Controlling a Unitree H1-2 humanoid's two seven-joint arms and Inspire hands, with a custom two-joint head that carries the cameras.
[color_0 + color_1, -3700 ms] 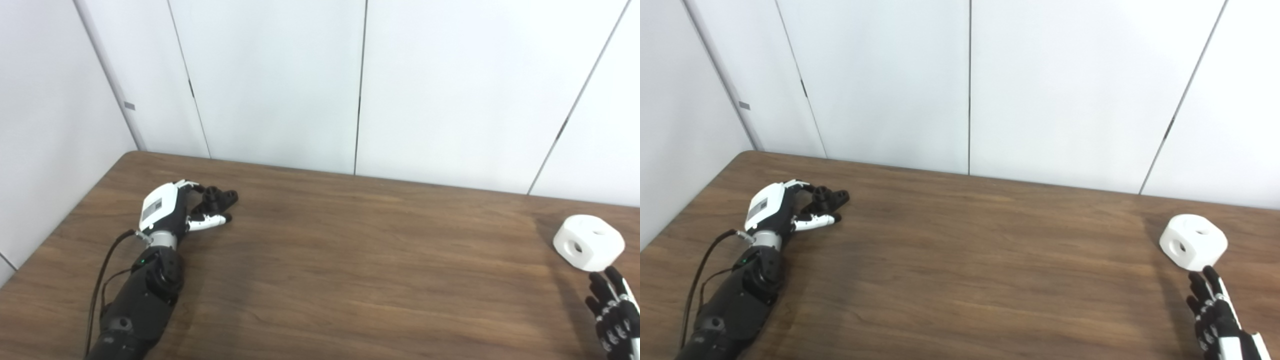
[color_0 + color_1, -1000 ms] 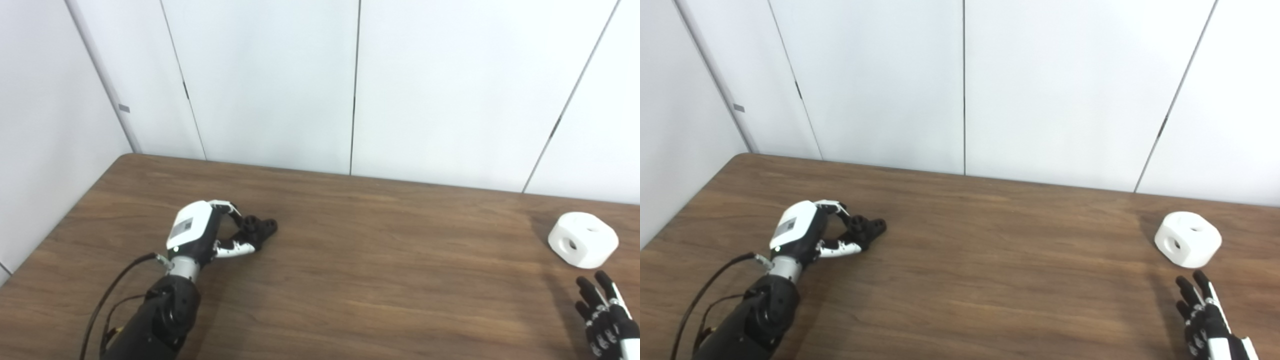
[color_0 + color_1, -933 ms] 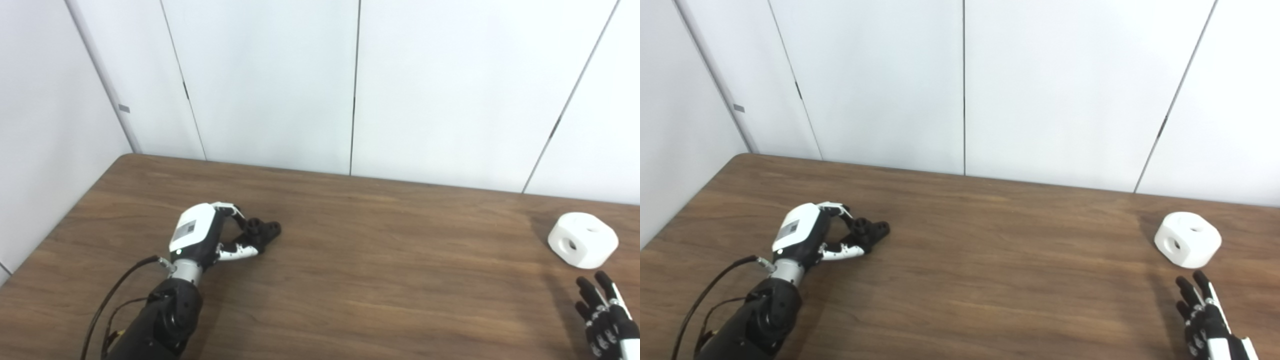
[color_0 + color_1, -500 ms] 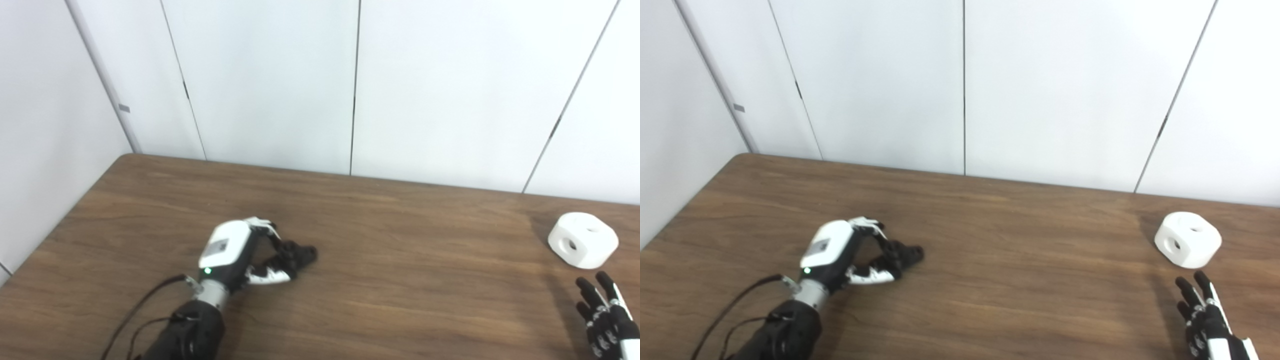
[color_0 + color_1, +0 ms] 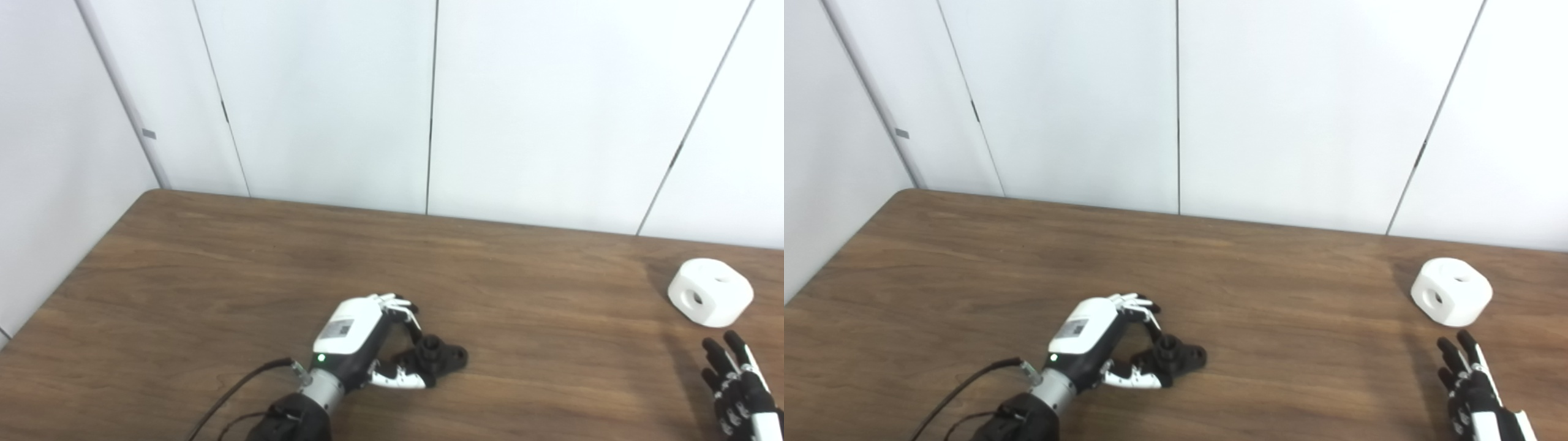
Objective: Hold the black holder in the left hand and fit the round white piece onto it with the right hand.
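Your left hand (image 5: 361,340) has its fingers (image 5: 401,306) curled round the black holder (image 5: 438,358), thumb underneath, gripping it low over the bench (image 5: 245,269) near the middle of the near side. Whether the holder rests on the wood or clears it, you cannot tell from here. Holding it by its left end leaves the top of its middle knob free, which looks to be where the mating part would go.

The round white piece (image 5: 710,299) sits untouched on the far right of the bench, well apart from the holder, one of its holes facing you. Your right hand (image 5: 738,389) is just near of it at the bottom right corner, fingers spread and empty, not touching it.

So the holding half seems in hand; the piece is not yet picked up. Reach the right hand forward and close on its sides, keeping a hole clear for the fit.
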